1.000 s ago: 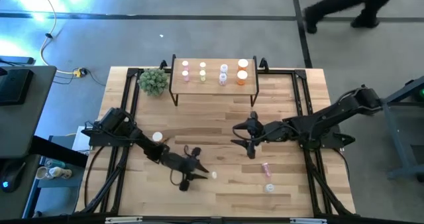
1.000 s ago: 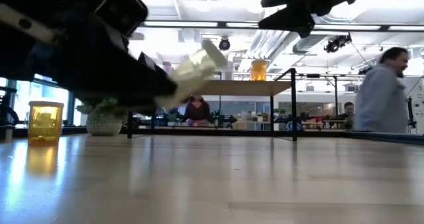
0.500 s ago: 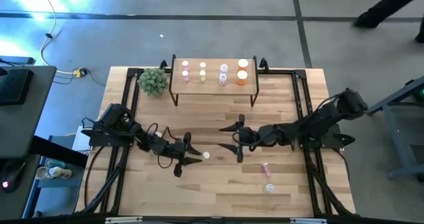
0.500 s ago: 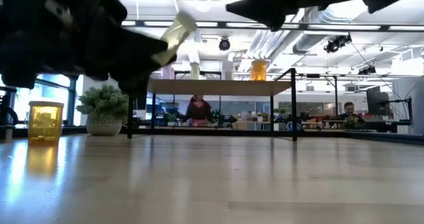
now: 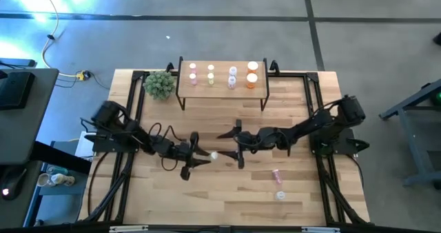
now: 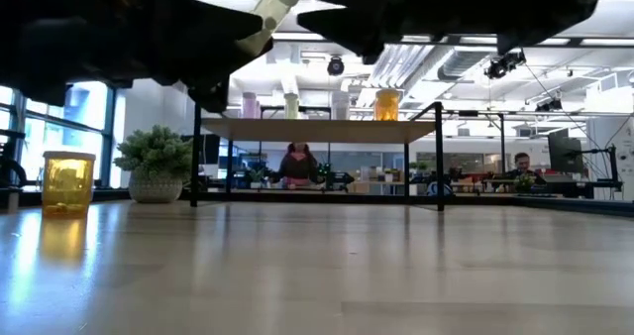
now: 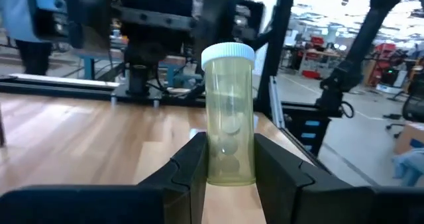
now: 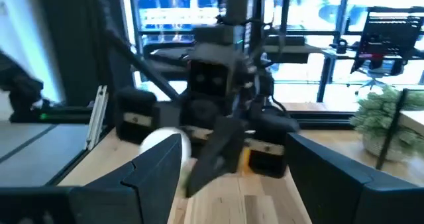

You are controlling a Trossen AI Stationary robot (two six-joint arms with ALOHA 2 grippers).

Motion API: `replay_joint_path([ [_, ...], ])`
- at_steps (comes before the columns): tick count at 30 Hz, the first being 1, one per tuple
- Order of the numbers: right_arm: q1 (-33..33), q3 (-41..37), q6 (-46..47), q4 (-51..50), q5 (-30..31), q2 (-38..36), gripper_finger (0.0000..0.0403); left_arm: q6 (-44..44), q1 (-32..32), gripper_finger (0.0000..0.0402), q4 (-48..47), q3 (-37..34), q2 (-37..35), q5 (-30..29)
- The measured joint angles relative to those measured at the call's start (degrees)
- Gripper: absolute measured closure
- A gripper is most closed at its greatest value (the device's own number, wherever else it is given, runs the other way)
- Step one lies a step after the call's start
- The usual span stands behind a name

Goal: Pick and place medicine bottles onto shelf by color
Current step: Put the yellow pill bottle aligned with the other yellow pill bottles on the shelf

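A yellow-green medicine bottle (image 7: pixel 228 111) with a white cap is held above mid-table by my left gripper (image 5: pixel 204 156), which is shut on it. My right gripper (image 5: pixel 229 149) stands open just to the bottle's right, facing it; its wrist view shows the white cap (image 8: pixel 165 144) before its fingers. The shelf (image 5: pixel 222 88) stands at the far edge on black legs, with pink (image 5: pixel 193 73), yellow-green (image 5: pixel 211 74), pale (image 5: pixel 233 76) and orange (image 5: pixel 252 74) bottles upright on top. A pink bottle (image 5: pixel 276 174) lies and a white-capped one (image 5: pixel 280 195) stands on the table at the near right. My left gripper pinches the bottle's lower body (image 7: pixel 228 171) between its two fingers (image 7: pixel 192 168), which come in about level from the table's left and cross the bottle. The capped end (image 7: pixel 227 52) sticks out past the fingertips. In the low view the bottle (image 6: pixel 265 13) is clear of the table, tilted cap-up.
A small potted plant (image 5: pixel 160 85) stands left of the shelf. The low view shows a yellow-orange bottle (image 6: pixel 67 181) upright on the table at the left. A black frame (image 5: pixel 138 88) runs along the table's sides. Bare wood lies along the near edge.
My left gripper has carried the bottle up and toward the far edge, levelling out; the bottle has risen higher above the table. My right gripper has moved toward the table's left, closing in on the bottle's cap, its fingers still apart.
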Motion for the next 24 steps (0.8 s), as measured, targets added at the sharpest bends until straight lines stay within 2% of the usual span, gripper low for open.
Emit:
replay_joint_path([
  [8,0.09,4.53,-1.95,-1.80,-2.86,3.95,0.0143,0.42,1.22,0.0307,-1.84,-0.04,-0.19,0.17],
  [24,0.21,4.95,-0.65,-1.74,-2.62,4.15,0.0143,0.24,1.28,0.0307,-1.57,-0.04,-0.12,-0.02],
])
